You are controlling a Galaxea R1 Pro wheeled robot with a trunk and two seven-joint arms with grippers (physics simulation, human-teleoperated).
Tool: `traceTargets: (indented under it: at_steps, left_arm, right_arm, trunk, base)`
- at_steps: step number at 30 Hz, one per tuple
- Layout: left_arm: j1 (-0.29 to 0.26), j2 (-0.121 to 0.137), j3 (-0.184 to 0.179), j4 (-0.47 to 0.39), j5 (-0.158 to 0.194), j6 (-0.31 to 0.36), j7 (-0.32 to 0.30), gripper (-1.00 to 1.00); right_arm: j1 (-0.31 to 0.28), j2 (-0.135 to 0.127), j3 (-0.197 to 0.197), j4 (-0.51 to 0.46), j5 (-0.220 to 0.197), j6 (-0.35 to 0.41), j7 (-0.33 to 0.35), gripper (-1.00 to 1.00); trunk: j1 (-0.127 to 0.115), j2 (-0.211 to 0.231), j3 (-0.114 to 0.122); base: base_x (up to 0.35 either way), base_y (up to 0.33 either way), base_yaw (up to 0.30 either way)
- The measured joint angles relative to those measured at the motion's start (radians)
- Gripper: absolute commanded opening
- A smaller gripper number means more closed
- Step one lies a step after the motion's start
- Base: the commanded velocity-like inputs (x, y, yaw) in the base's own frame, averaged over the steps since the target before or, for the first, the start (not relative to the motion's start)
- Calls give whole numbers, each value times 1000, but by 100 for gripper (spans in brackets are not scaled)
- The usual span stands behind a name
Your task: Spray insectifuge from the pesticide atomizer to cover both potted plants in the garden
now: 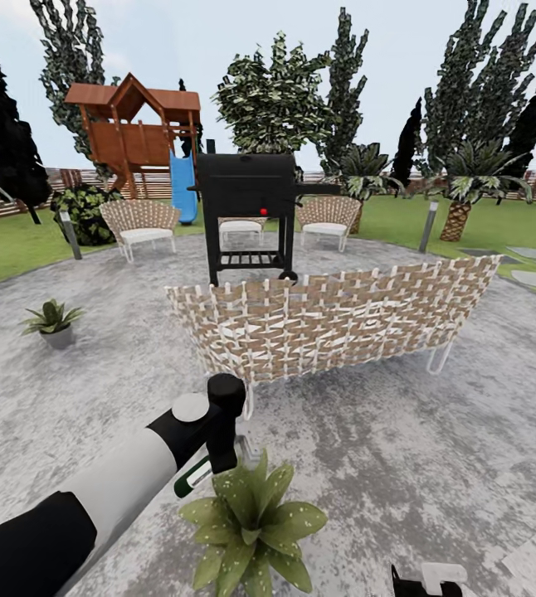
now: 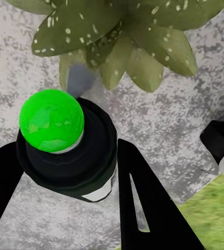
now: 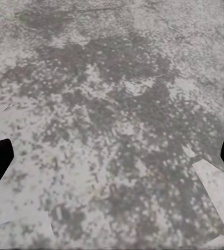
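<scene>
Paved patio (image 1: 434, 464), left claw (image 2: 65, 172) gripping atomizer (image 2: 65, 151) over potted plant (image 1: 251, 518)

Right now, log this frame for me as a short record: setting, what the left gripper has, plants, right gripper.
setting: round grey mottled paved patio with a woven wicker bench and a black barbecue grill
left gripper: shut on the dark green spray bottle with a green-spotted black head
near plant: white-speckled broad-leaved potted plant, just beyond the bottle
far plant: small rosette in a grey pot, on the patio's left
right gripper: open, above bare paving
</scene>
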Motion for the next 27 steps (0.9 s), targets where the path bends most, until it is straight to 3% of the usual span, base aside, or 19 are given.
traceTargets:
  at_steps: [2,6,8,27]
  left_arm:
    - [-3,0,0,0,0,1,4,-100]
    - [-16,0,1,0,-1,39,96,-100]
    - [-14,0,3,0,0,45,112,-100]
    - [3,0,2,0,2,46,119,-100]
  right_arm:
    - [0,0,0,0,0,0,0,100]
    - [0,0,0,0,0,0,0,100]
    - [0,0,0,0,0,0,0,100]
    - [0,1,0,0,0,0,0,100]
  trunk:
    - [0,0,0]
    - [0,0,0]
    - [0,0,0]
    - [0,0,-3]
  base:
    - [0,0,-65]
    - [0,0,-11]
    - [0,0,-1]
    - [84,0,0]
